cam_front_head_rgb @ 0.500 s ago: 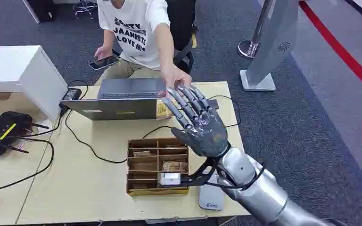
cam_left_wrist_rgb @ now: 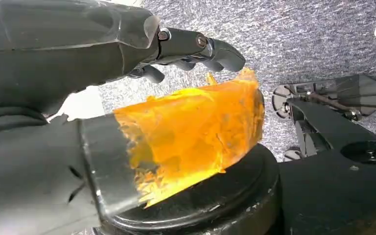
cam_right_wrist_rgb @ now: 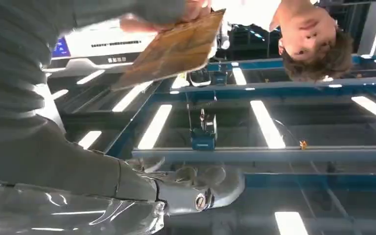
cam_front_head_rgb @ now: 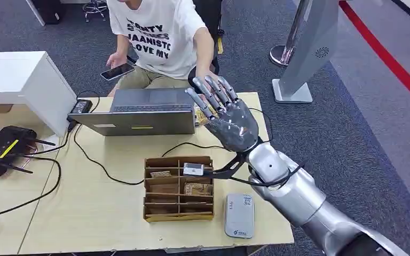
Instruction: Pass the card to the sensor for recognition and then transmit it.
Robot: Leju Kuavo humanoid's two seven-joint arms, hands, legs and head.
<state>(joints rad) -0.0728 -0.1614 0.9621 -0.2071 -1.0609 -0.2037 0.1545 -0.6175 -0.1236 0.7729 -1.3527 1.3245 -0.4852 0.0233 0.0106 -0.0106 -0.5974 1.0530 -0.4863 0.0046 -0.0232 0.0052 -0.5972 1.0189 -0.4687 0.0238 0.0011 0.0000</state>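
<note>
Raised toward the upper centre, the right hand [cam_front_head_rgb: 229, 120] is being held out, fingers spread. The card [cam_right_wrist_rgb: 176, 46] is being pinched at its upper edge by a person's hand [cam_right_wrist_rgb: 164, 19], its long axis slanting across the palm; whether the fingers are clamping it cannot be told

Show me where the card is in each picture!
Head view: the card peeks out beside the right hand, next to the laptop.
Left wrist view: the card is not in it.
Right wrist view: the card is near the top edge, with a person's fingers on it.
Shared landmark: the right hand, close to the card in both views.
</note>
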